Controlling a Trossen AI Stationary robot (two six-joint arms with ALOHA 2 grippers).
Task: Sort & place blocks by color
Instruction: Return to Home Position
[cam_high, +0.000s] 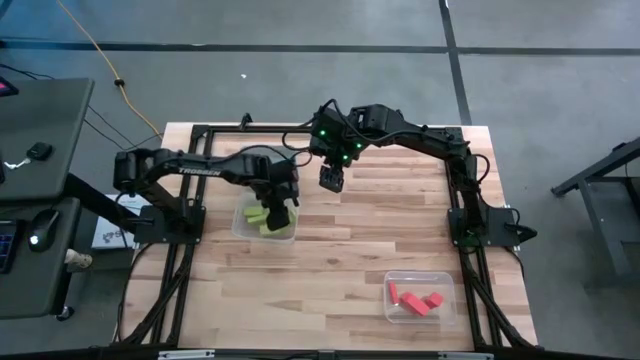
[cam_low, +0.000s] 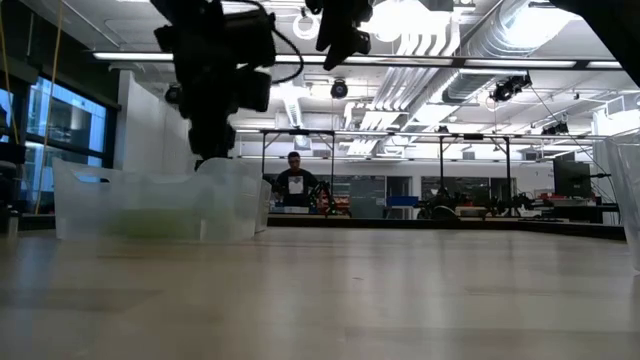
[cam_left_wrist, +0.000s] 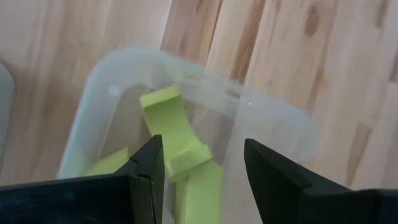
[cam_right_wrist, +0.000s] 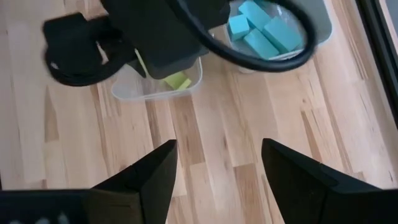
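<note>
The green blocks (cam_left_wrist: 177, 134) lie piled in the left clear bin (cam_left_wrist: 249, 102), kept apart by colour as the task wants; three or four lime pieces show, one slab leaning on the others, and the fingers cover the rest, so the count is uncertain; the left gripper (cam_left_wrist: 202, 152) hangs just above that pile, spread wide with nothing between its fingers, which reads as a drop finished and the arm due to lift away; the blue blocks (cam_right_wrist: 264, 28), about four in sight, sit in the gray bin (cam_right_wrist: 320, 25) just beside the green bin, partly hidden behind a cable (cam_right_wrist: 249, 62); the red-orange blocks (cam_high: 412, 299), three that I can make out, rest in the right clear bin (cam_high: 447, 283) on the right arm's side, well apart from the others; the right gripper (cam_high: 332, 180) hovers over bare table (cam_high: 350, 250), claw wide and empty; every block I can find is in a bin, so sorting looks done and only the retreat home seems left
</note>
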